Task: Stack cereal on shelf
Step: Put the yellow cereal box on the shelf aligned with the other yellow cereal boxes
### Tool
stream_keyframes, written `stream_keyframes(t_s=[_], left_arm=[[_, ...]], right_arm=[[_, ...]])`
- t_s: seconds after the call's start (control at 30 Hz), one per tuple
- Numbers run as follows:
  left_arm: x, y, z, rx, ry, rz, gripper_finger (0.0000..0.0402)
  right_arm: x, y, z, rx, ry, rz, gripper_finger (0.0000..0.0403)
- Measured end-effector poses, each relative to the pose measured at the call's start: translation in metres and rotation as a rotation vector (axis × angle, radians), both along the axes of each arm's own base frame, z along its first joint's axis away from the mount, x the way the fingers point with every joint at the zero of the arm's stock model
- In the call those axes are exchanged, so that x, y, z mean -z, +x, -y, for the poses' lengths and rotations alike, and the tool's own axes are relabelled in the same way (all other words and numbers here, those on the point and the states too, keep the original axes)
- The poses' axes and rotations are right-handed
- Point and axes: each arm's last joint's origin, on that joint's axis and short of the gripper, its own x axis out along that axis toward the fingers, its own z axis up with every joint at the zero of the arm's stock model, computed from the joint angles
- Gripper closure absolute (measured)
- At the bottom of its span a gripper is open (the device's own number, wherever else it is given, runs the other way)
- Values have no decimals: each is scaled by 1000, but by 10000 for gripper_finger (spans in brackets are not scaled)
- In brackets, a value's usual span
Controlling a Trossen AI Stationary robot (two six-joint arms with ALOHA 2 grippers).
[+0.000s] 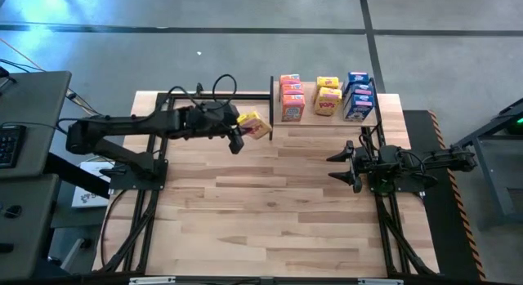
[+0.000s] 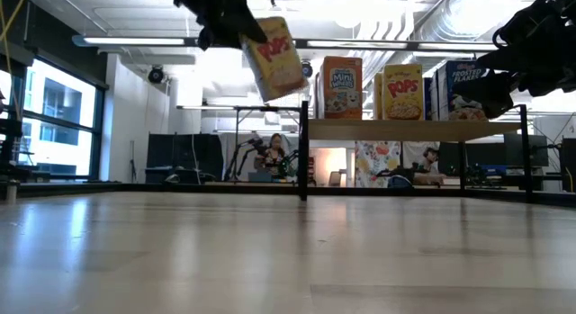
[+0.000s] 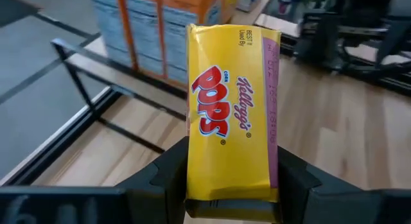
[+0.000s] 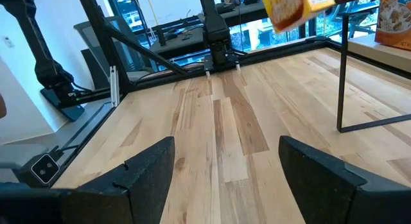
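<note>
Your left gripper (image 1: pixel 245 130), upper centre of the high view, clamps a yellow Corn Pops box (image 1: pixel 256 125) just left of the shelf (image 1: pixel 380 115); your right gripper (image 1: pixel 343 165) waits spread wide, centre right.

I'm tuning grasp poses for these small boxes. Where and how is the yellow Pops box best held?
As the left pincer does now: across the two broad faces at one end of the yellow Pops box, approaching along its length. Its flat, parallel sides suit the fingers, and the far end stays free to set on the shelf.
</note>
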Motion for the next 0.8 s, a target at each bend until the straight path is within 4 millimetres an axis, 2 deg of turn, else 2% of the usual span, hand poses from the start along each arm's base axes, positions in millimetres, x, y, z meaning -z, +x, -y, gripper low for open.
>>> stream_keyframes(t_s=[0.17, 0.33, 0.63, 0.8], left_arm=[[-12, 6, 12, 48, 11, 56, 253], [-22, 20, 19, 115, 114, 178, 253], [-20, 53, 21, 239, 337, 327, 253], [-14, 62, 21, 265, 356, 341, 253]], right_arm=[[0, 0, 0, 0, 0, 0, 132], [0, 0, 0, 0, 0, 0, 132], [0, 0, 0, 0, 0, 0, 132], [0, 0, 0, 0, 0, 0, 132]])
